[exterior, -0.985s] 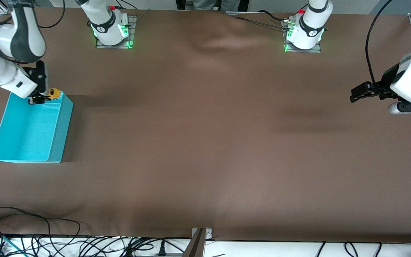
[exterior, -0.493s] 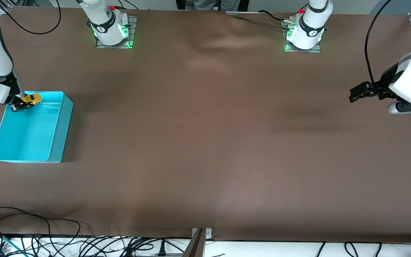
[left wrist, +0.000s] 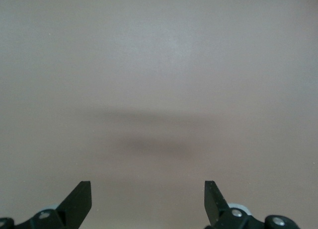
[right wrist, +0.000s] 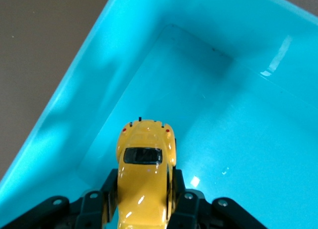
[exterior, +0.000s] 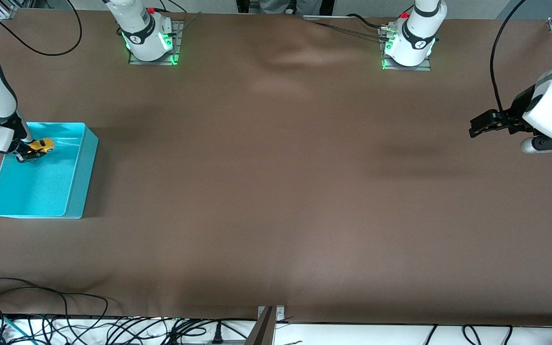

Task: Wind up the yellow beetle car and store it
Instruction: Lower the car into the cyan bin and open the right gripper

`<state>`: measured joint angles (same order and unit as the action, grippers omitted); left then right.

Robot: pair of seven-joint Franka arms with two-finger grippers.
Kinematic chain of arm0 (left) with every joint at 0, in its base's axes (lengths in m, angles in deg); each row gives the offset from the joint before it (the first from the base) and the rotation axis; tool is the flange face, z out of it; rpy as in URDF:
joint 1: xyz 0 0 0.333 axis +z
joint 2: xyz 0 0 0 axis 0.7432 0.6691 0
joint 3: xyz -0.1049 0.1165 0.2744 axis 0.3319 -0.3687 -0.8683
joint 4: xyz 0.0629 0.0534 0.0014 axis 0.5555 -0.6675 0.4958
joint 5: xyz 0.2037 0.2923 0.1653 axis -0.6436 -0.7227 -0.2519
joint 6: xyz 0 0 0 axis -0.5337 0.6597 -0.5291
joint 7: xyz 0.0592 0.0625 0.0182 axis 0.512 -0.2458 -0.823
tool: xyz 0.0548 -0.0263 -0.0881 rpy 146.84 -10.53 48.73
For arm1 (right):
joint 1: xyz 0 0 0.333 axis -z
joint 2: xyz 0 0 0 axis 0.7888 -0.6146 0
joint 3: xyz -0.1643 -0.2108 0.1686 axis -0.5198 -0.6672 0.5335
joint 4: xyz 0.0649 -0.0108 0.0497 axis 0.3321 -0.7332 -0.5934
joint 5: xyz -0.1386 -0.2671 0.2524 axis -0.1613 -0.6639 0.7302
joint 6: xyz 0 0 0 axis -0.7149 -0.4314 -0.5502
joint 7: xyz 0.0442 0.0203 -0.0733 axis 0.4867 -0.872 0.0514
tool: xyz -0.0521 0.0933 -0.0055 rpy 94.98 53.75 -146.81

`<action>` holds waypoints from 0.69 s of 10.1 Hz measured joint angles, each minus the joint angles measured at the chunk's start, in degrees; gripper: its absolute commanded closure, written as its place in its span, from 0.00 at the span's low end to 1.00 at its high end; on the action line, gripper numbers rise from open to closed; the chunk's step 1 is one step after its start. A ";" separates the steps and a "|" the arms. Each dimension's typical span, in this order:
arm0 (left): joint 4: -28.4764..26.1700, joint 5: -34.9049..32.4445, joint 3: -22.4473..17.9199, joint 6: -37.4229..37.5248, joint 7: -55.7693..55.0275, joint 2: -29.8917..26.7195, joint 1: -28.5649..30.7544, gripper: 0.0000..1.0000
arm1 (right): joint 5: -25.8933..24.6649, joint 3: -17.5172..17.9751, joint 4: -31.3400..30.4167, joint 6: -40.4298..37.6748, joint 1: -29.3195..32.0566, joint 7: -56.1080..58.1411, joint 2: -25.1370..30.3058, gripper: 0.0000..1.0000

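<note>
— Since it's so tiny, how would you say the yellow beetle car (right wrist: pixel 145 182) handles?

— Light and rigid, I'd judge, with a glossy, slippery shell; its flat flanks are the safest hold. The right pincer (right wrist: pixel 144 199) is clamped there now, holding it over the turquoise bin (exterior: pixel 77 189) at the right arm's end of the bench (exterior: pixel 276 191).

— Its looks?

— Rounded body, dark windows. The left pincer (left wrist: pixel 148 201) waits, spread wide and empty, over bare bench.

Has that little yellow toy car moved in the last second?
Yes. Held in the right pincer, the small yellow beetle car went from over the turquoise plastic bin's corner toward the right arm's end, lower inside.
</note>
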<state>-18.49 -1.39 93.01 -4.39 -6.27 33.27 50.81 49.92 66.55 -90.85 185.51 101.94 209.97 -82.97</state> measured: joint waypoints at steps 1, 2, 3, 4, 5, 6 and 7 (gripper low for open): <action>0.11 0.00 0.01 -0.01 0.00 -0.01 -0.01 0.00 | -0.69 0.00 -0.17 1.13 0.46 0.11 -1.14 1.00; 0.08 0.00 0.01 -0.01 0.00 0.10 0.00 0.00 | -1.25 0.00 -0.23 2.17 0.88 0.17 -2.32 1.00; 0.08 0.00 0.01 -0.01 0.00 0.38 0.09 0.00 | -1.56 0.01 -0.31 2.90 1.20 0.19 -3.19 1.00; 0.11 0.00 0.01 -0.02 0.11 0.63 0.10 0.00 | -1.65 0.01 -0.50 3.17 1.62 0.19 -3.65 1.00; 0.19 0.00 0.49 -0.02 0.31 0.64 0.07 0.00 | -1.66 0.00 -0.82 3.20 2.03 0.20 -3.74 0.80; 0.29 0.00 1.88 -0.02 0.32 0.63 0.02 0.00 | -1.67 0.01 -1.02 3.19 2.33 0.20 -3.75 0.21; 0.28 0.00 3.43 -0.02 0.31 0.65 -0.07 0.00 | -1.67 0.01 -1.06 3.08 2.57 0.20 -3.74 0.00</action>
<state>-18.21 -1.39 96.44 -4.41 -5.96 33.92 50.74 48.25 66.55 -91.91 188.59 104.51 210.17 -86.71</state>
